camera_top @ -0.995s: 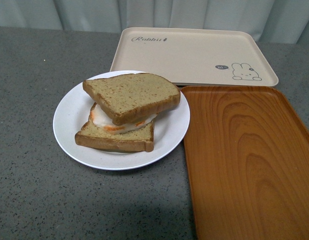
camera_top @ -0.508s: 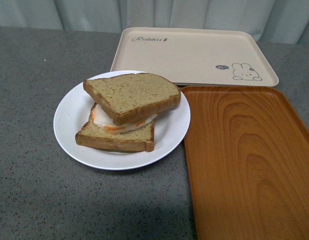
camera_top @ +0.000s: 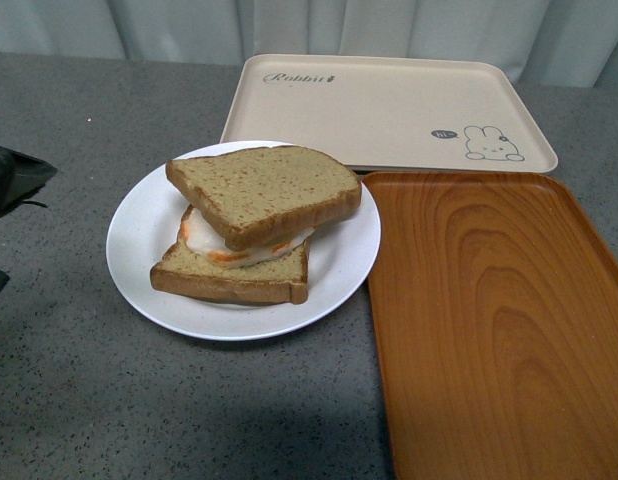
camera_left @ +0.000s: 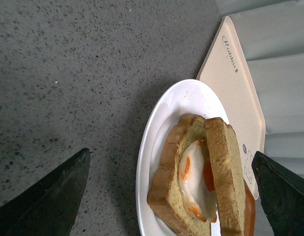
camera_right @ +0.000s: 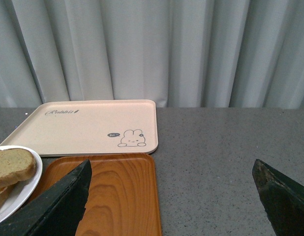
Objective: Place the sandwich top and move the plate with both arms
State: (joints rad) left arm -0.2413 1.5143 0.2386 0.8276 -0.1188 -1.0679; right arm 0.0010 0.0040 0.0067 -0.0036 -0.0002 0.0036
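Note:
The sandwich top (camera_top: 264, 190), a plain speckled brown slice, lies slightly askew on a fried egg (camera_top: 244, 250) and a lower bread slice (camera_top: 229, 282). The stack sits on the round white plate (camera_top: 139, 230) at the table's centre left. A dark part of my left arm (camera_top: 14, 175) shows at the left edge, apart from the plate. In the left wrist view my left gripper (camera_left: 170, 153) is open, its fingers spread wide and facing the plate (camera_left: 152, 147) and sandwich top (camera_left: 223, 172). My right gripper (camera_right: 171, 162) is open over the table, holding nothing.
A beige rabbit-print tray (camera_top: 379, 105) lies behind the plate. An orange wood-grain tray (camera_top: 489, 320) lies to the plate's right, its edge close to the plate's rim. Grey curtains hang along the back.
Part of my left arm has come into the front view at the left edge. The plate, sandwich and trays have not moved.

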